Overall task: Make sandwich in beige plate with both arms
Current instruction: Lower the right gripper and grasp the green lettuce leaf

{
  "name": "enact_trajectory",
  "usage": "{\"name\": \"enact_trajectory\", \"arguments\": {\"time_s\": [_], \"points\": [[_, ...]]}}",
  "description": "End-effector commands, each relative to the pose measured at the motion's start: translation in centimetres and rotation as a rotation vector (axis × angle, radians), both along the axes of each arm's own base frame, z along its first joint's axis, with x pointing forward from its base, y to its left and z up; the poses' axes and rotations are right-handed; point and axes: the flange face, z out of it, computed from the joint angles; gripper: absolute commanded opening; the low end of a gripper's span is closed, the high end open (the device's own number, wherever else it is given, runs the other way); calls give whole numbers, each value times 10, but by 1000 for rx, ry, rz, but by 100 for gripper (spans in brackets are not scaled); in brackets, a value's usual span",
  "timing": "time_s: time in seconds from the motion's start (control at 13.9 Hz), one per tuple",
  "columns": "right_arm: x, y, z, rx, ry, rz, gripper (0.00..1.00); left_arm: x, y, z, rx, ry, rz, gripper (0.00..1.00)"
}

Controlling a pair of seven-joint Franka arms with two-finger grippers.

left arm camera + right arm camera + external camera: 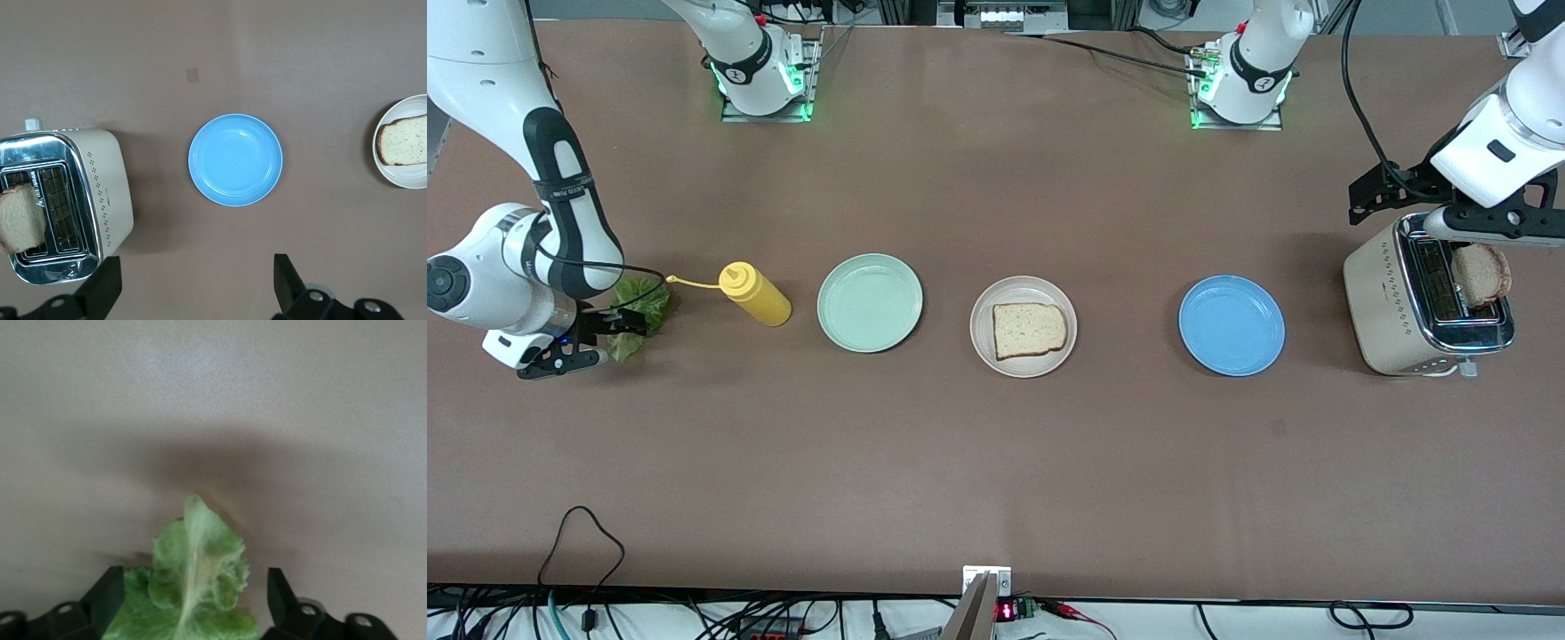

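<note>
Right, you have the right gripper (609, 333) down at the right arm's end of the table, at the lettuce leaf (639, 311). In the right wrist view its two fingers (110, 597) stand apart with the leaf (197, 587) lying between them, not pressed by either one, so you cannot call it gripped.

Your left gripper (1463, 227) hangs over the toaster (1396, 307) at the left arm's end of the table. Its fingers (103, 283) are spread wide and hold nothing. A slice of bread (1480, 274) stands up out of one toaster slot, tilted.

The beige plate (983, 342) sits mid-table, and one bread slice (1029, 330) lies flat on it. That is all of the sandwich you have there: no leaf and no second slice on it.

The green plate (870, 301) lies beside it toward the right arm's end, bare. The blue plate (1232, 324) lies toward the left arm's end, also bare.

A yellow squeeze bottle (754, 292) stands upright between the green plate and the lettuce, near both
</note>
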Motion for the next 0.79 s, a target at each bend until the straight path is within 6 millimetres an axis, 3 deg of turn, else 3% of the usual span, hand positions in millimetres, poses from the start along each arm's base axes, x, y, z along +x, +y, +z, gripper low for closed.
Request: {"name": "enact_trajectory", "arguments": {"time_s": [0.0, 0.29, 0.5, 0.72], "points": [[-3, 0, 8, -3, -6, 37, 39, 2, -2, 6, -11, 4, -22, 100], [-1, 1, 7, -5, -11, 73, 3, 2, -2, 6, -13, 5, -24, 100], [4, 3, 25, 1, -29, 139, 0, 2, -1, 6, -13, 5, -22, 100], [9, 9, 82, 37, -30, 240, 0, 2, -2, 6, -13, 5, -24, 100]]}}
